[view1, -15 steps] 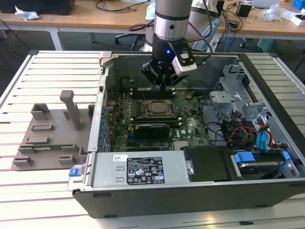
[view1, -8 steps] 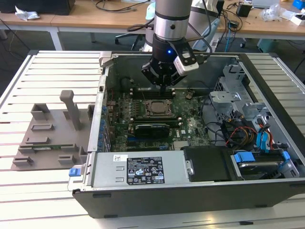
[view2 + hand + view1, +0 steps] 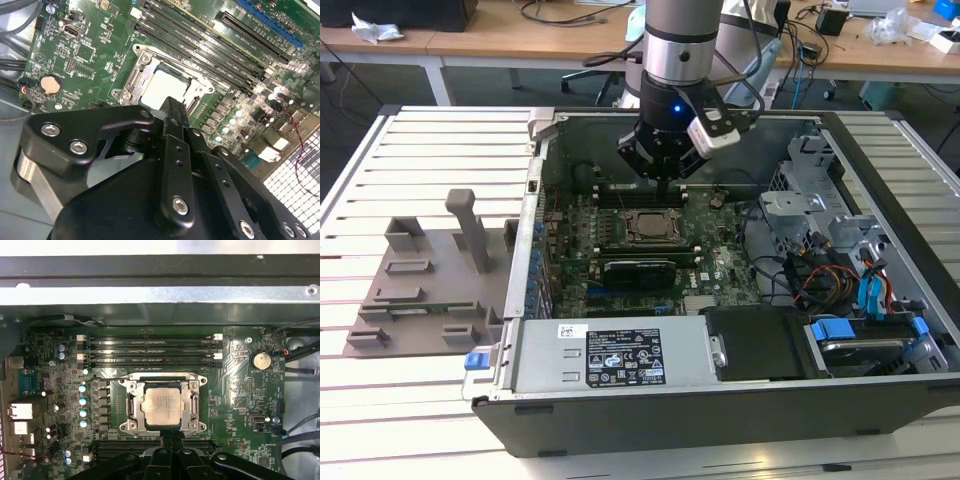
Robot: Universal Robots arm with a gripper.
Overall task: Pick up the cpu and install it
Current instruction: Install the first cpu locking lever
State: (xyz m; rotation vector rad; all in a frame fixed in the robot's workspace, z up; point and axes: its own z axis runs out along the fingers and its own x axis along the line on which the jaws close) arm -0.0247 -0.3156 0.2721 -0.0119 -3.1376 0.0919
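End effector [image 3: 172, 442], closed, hangs nr cpu [image 3: 162, 405] seated in socket [image 3: 131, 407].

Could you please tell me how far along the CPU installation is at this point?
Done: the small square silvery-topped cpu already lies flat inside the metal-framed socket on the green motherboard. In hand: nothing; the black gripper is shut and empty, its tips beside the socket's edge. Left: I cannot tell whether the socket's frame is latched.

The cpu [image 3: 162, 405] lies in its socket [image 3: 131, 409] on the motherboard [image 3: 240, 390] inside the computer case [image 3: 880, 405], memory slots [image 3: 150, 347] just behind it, power supply [image 3: 610, 355] at the near wall.
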